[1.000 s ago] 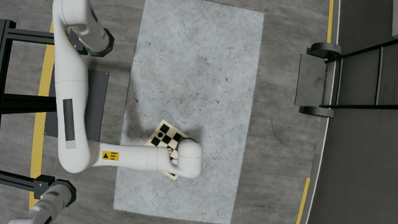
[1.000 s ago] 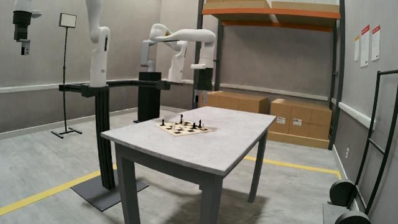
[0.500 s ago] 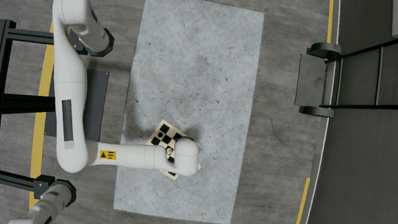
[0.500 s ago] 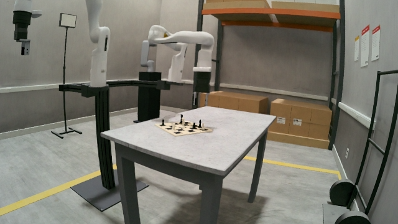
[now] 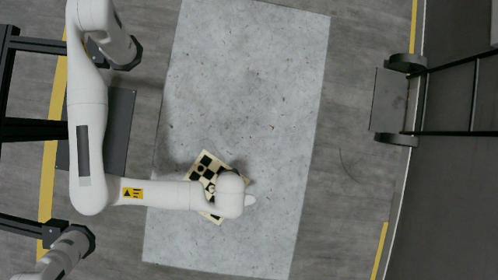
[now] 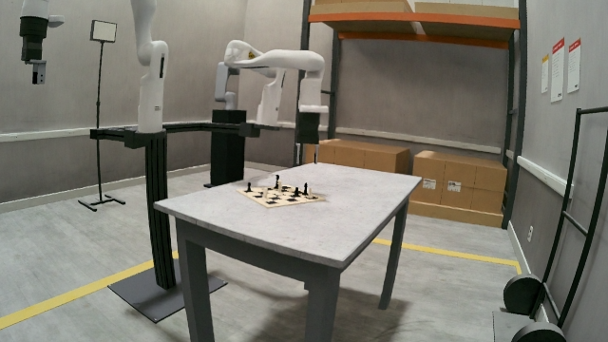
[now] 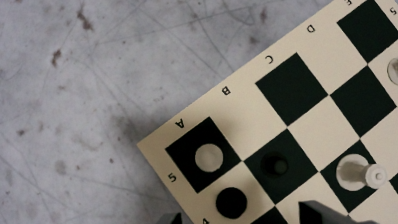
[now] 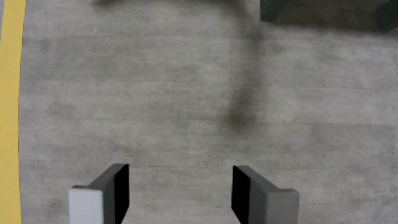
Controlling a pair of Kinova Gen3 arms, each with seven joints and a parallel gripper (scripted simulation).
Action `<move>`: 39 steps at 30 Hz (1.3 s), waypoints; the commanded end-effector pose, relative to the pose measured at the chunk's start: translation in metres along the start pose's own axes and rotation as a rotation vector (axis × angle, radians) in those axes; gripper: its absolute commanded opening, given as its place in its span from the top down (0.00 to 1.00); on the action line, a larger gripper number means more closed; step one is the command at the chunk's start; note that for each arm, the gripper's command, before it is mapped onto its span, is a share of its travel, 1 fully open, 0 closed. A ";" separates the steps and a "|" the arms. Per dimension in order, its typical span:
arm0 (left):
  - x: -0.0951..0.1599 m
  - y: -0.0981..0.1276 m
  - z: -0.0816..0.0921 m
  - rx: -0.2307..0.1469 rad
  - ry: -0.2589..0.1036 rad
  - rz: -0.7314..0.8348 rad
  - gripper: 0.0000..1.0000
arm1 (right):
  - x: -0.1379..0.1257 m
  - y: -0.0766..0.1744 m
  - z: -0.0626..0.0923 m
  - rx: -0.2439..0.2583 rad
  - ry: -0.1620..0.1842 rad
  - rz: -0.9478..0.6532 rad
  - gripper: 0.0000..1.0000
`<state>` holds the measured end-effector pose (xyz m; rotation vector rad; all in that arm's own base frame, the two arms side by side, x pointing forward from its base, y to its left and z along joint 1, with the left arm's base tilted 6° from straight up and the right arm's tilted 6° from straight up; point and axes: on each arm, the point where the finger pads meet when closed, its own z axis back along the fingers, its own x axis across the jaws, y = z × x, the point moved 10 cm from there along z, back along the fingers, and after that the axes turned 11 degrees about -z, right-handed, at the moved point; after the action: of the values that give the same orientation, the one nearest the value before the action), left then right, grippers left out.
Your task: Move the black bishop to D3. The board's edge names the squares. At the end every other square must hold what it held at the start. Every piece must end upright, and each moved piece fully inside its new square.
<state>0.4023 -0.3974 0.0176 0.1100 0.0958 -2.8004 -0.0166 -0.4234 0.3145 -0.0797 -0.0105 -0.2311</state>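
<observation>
Mottled stone-grey table; flat checkered board bearing slim black pieces, the bishop among them too small to single out; left gripper above, wide open; right gripper wide, off the table.
</observation>
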 end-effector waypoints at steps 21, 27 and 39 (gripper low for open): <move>-0.001 -0.001 -0.002 0.000 0.001 0.122 0.27 | 0.000 0.000 0.001 -0.002 -0.001 0.000 0.00; -0.001 -0.001 -0.002 0.000 0.001 0.122 0.27 | 0.000 0.000 0.001 -0.002 -0.001 0.000 0.00; -0.001 -0.001 -0.004 0.000 0.001 0.122 0.27 | 0.000 0.000 0.001 -0.002 -0.001 0.000 0.00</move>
<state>0.4025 -0.3950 0.0132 0.1128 0.0885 -2.6786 -0.0166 -0.4234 0.3145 -0.0797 -0.0105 -0.2311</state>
